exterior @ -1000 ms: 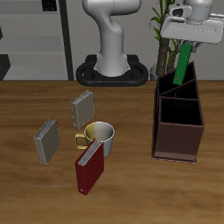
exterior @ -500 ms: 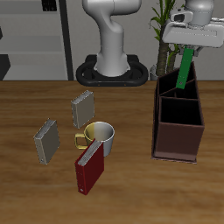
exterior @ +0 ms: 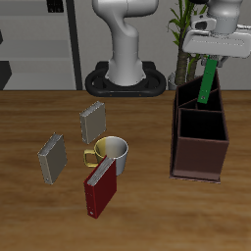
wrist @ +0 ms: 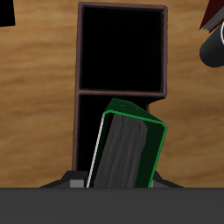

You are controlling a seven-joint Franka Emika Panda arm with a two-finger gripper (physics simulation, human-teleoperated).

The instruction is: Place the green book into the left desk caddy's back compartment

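Exterior view: the hand point(exterior: 213, 61) hangs above the far end of the dark brown, tall box-shaped left desk caddy point(exterior: 199, 132), pinching the small bright green hardcover book point(exterior: 208, 82) by its upper end. The green book hangs slightly tilted, and its lower end sits at about the rim of the back compartment point(exterior: 198, 98), the section with the taller slanted walls farthest from the tabletop's front edge. Whether that end has already dipped below the rim cannot be told from this angle.

In the wrist view the green book point(wrist: 128, 150), grey-white page edges showing, covers most of the dark opening directly beneath it, with the caddy's partition and its other, lower-walled section beyond.

As a judgement, the task is well along: the book is lifted, carried and lined up over the right section. What is left is to lower it between the slanted walls and let go; the tilt looks like the thing to watch, since a corner might catch on the rim.

On the wooden tabletop point(exterior: 39, 211) stand a dark red book point(exterior: 99, 190), a yellow-handled white mug point(exterior: 108, 152) and two grey books point(exterior: 52, 157), well apart from the caddy.
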